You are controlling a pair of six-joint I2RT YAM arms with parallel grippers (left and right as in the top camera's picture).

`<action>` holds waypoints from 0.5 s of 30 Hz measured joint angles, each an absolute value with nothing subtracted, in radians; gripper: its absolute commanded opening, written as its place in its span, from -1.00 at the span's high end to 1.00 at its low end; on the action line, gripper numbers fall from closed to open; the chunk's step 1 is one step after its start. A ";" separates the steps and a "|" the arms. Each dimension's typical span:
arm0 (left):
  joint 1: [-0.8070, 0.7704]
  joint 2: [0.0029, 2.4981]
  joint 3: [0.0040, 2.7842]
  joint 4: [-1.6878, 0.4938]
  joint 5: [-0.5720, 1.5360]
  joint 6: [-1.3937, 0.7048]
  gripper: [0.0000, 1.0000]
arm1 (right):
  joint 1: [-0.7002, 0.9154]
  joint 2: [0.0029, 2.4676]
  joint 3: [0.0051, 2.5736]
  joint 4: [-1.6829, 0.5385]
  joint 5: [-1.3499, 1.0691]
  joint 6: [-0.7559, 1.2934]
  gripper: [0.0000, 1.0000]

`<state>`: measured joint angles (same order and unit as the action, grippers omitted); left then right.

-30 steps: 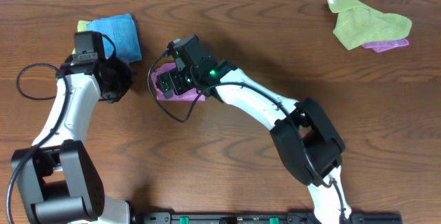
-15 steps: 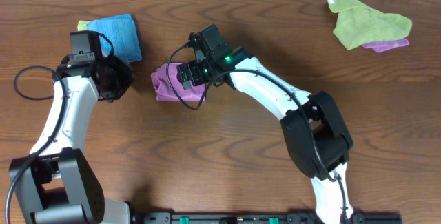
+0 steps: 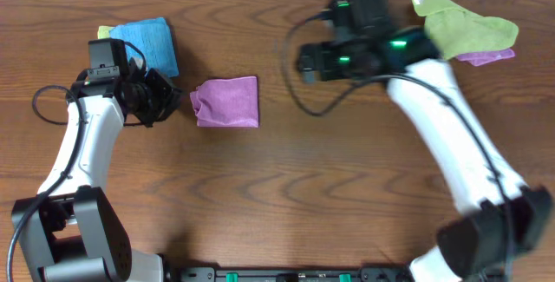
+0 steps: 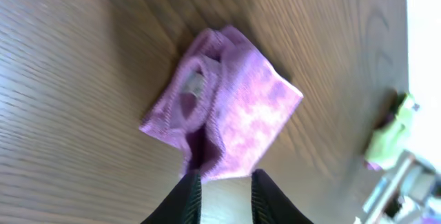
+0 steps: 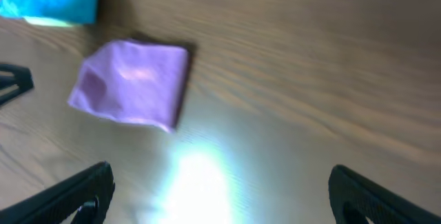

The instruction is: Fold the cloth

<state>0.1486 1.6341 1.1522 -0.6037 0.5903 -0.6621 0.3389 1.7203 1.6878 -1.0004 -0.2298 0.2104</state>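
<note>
Wooden table [image 3: 286,186]. Right gripper [image 3: 308,59] sits at 2 o'clock of the cloth [image 3: 227,101], well apart from it, fingers spread wide, nothing held. Left gripper [image 3: 169,100] at the cloth's 9 o'clock, just beside its edge, fingers slightly apart, nothing between them. Lime-green cloth [image 3: 464,26] crumpled at the table's 2 o'clock corner. The cloth lies folded flat, left of centre. Blue cloth [image 3: 147,43] at its 10 o'clock.

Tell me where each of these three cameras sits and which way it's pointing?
Overhead: above the table, looking straight down; left arm, right arm, the cloth, a blue cloth.
Left wrist: on the left arm, low, facing the cloth; its fingers at bottom.
Right wrist: on the right arm, higher, looking down; its spread fingers in bottom corners.
All three show the cloth.
</note>
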 measured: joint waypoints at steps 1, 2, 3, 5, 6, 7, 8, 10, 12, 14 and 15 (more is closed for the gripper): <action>0.148 1.634 1.152 -0.605 0.601 -0.659 0.31 | 0.322 1.697 1.687 -1.037 -0.230 0.186 -0.99; 0.146 1.634 1.152 -0.605 0.614 -0.661 0.25 | 0.309 1.675 1.687 -1.075 -0.225 0.157 -0.98; 0.141 1.634 1.152 -0.605 0.621 -0.658 0.21 | 0.300 1.654 1.687 -1.103 -0.215 0.131 -0.99; 0.126 1.634 1.152 -0.605 0.629 -0.657 0.20 | 0.290 1.607 1.674 -1.131 -0.183 0.089 -0.99; 0.113 1.634 1.152 -0.605 0.631 -0.656 0.19 | 0.285 1.576 1.657 -1.135 -0.173 0.070 -0.99; 0.102 1.634 1.152 -0.605 0.633 -0.656 0.18 | 0.281 1.547 1.634 -1.133 -0.165 0.058 -0.99; 0.086 1.634 1.152 -0.604 0.635 -0.656 0.18 | 0.270 1.491 1.582 -1.126 -0.154 0.042 -0.99; 0.057 1.634 1.152 -0.601 0.636 -0.656 0.17 | 0.239 1.378 1.462 -1.102 -0.141 0.027 -0.99; 0.029 1.633 1.152 -0.600 0.630 -0.657 0.16 | 0.202 1.276 1.348 -1.081 -0.136 0.018 -0.98; 0.002 1.633 1.152 -0.596 0.622 -0.657 0.16 | 0.145 1.141 1.195 -1.061 -0.129 0.012 -0.99; -0.010 1.632 1.152 -0.595 0.618 -0.657 0.16 | 0.117 1.068 1.115 -1.056 -0.127 0.010 -0.98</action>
